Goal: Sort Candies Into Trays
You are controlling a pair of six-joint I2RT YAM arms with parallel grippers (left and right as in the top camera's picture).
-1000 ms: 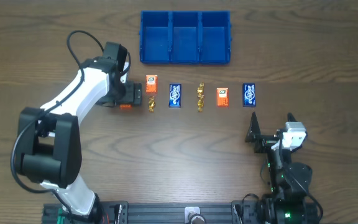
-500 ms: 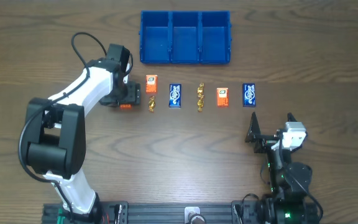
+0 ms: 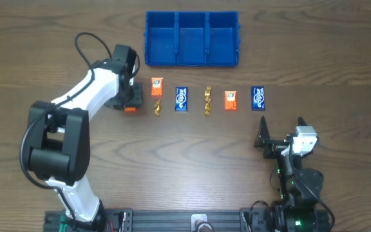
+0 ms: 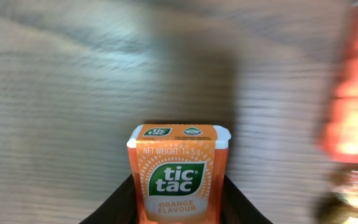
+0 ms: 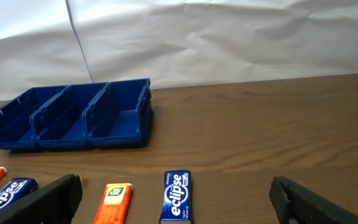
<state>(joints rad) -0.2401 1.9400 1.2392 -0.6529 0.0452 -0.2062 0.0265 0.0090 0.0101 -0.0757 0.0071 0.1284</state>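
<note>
My left gripper [image 3: 131, 103] is shut on an orange candy box [image 4: 179, 177], held just left of the candy row. The row on the table runs from an orange box [image 3: 156, 87] and a gold wrapped candy [image 3: 157, 108] through a blue pack [image 3: 181, 98], a second gold candy [image 3: 207, 101] and another orange box [image 3: 230, 100] to a blue pack [image 3: 258, 98] at the right end. A blue three-compartment tray [image 3: 192, 62] stands behind the row. My right gripper [image 3: 281, 129] is open, close to its base and short of the right-end blue pack [image 5: 176, 196].
All three compartments of the blue tray [image 5: 120, 140] look empty. Bare wooden table stretches in front of the row and to both sides. A white backdrop rises behind the table's far edge.
The left arm's elbow has swung right and its gripper has come down slightly and closed on the orange box. The right arm has not moved.
</note>
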